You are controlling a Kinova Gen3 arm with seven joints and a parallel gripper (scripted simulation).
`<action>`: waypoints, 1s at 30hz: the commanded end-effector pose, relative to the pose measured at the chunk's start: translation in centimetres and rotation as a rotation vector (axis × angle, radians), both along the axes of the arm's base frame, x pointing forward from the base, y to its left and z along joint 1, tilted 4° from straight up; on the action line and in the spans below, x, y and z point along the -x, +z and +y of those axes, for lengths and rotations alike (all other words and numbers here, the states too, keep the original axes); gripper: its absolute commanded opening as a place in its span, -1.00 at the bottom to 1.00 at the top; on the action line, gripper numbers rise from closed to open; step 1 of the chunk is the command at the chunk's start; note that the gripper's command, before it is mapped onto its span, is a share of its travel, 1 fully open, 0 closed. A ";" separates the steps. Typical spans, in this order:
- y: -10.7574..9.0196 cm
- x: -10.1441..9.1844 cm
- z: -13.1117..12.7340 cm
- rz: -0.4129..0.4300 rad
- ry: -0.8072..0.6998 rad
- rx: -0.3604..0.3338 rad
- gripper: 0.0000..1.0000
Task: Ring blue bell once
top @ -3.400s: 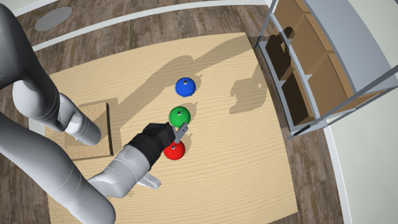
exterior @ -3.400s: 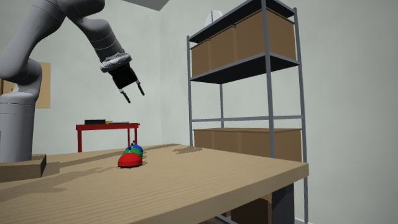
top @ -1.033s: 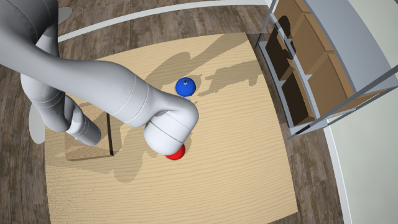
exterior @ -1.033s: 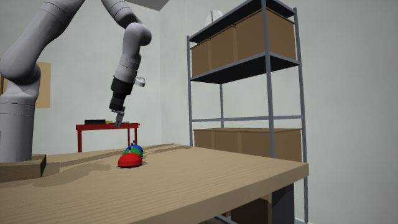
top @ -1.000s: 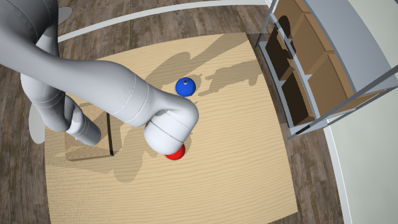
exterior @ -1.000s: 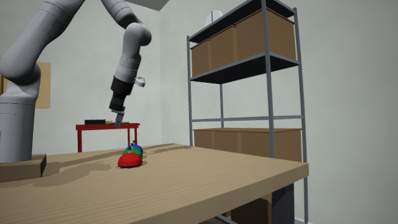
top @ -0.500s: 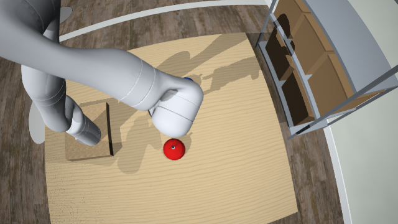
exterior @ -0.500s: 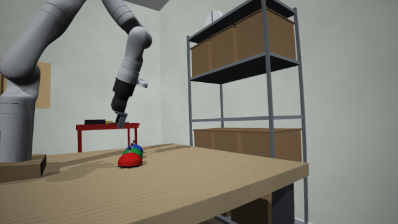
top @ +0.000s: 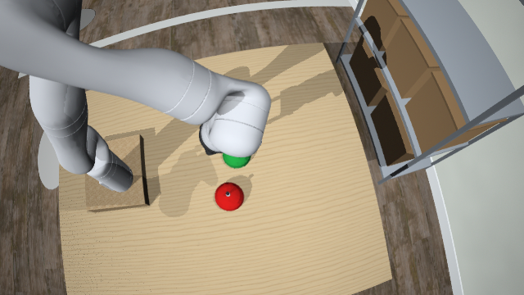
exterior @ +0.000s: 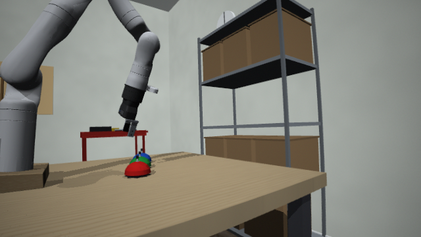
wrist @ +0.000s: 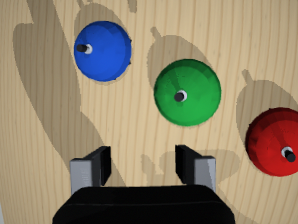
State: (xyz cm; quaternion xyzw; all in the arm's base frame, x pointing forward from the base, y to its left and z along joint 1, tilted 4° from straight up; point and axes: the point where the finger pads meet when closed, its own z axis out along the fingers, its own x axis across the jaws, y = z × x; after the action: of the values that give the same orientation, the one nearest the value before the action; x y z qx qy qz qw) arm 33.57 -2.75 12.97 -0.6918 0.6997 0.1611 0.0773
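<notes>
The arm rises from a wooden block (top: 123, 172) near the desk's left edge, as the top view shows it, bends over and reaches toward the middle of the desk (top: 311, 229). Its wrist points almost straight down, tilted a little, and the hand (exterior: 130, 128) hangs in the air above the bells, well apart from them. The hand (wrist: 143, 165) is spread wide with nothing between its two fingers.

The wrist view shows three bells in a slanting row on the desk: the blue bell (wrist: 101, 51), the green bell (wrist: 188, 92) beside it and the red bell (wrist: 274, 141) at the other end. Each has a small button on top. In the top view the wrist hides the blue bell entirely and covers part of the green bell (top: 236, 161); the red bell (top: 229, 197) lies just nearer the front edge. From the side, the blue bell (exterior: 145, 157) sits farthest back in the row.

A metal shelf rack (exterior: 283, 99) with cardboard boxes (exterior: 279, 36) stands off the desk's right edge. No writing or labels can be read anywhere.
</notes>
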 end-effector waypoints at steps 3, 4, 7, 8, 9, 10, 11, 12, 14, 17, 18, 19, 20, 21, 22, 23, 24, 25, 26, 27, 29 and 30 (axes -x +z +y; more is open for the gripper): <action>0.0 -0.1 0.2 -0.002 0.008 0.001 1.00; -0.1 -0.7 0.6 -0.025 0.098 0.030 1.00; -0.1 -0.7 0.6 -0.025 0.098 0.030 1.00; -0.1 -0.7 0.6 -0.025 0.098 0.030 1.00; -0.1 -0.7 0.6 -0.025 0.098 0.030 1.00; -0.1 -0.7 0.6 -0.025 0.098 0.030 1.00; -0.1 -0.7 0.6 -0.025 0.098 0.030 1.00; -0.2 -1.4 1.1 -0.049 0.186 0.058 1.00; -0.2 -1.4 1.1 -0.049 0.186 0.058 1.00; -0.2 -1.4 1.1 -0.049 0.186 0.058 1.00; -0.2 -1.4 1.1 -0.049 0.186 0.058 1.00; -0.2 -1.4 1.1 -0.049 0.186 0.058 1.00; -0.3 -2.1 1.6 -0.074 0.271 0.084 1.00; -0.3 -2.1 1.6 -0.074 0.271 0.084 1.00; -0.3 -2.1 1.6 -0.074 0.271 0.084 1.00; -0.3 -2.1 1.6 -0.074 0.271 0.084 1.00; -0.3 -2.1 1.6 -0.074 0.271 0.084 1.00; -0.3 -2.1 1.6 -0.074 0.271 0.084 1.00; -0.3 -2.1 1.6 -0.074 0.271 0.084 1.00; -0.4 -2.9 2.1 -0.098 0.353 0.108 1.00; -0.4 -2.9 2.1 -0.098 0.353 0.108 1.00; -0.4 -2.9 2.1 -0.098 0.353 0.108 1.00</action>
State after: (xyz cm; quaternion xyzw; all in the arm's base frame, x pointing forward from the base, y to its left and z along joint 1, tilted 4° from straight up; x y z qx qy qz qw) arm 36.32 -0.96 12.54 -0.8105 0.5751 0.1016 0.0447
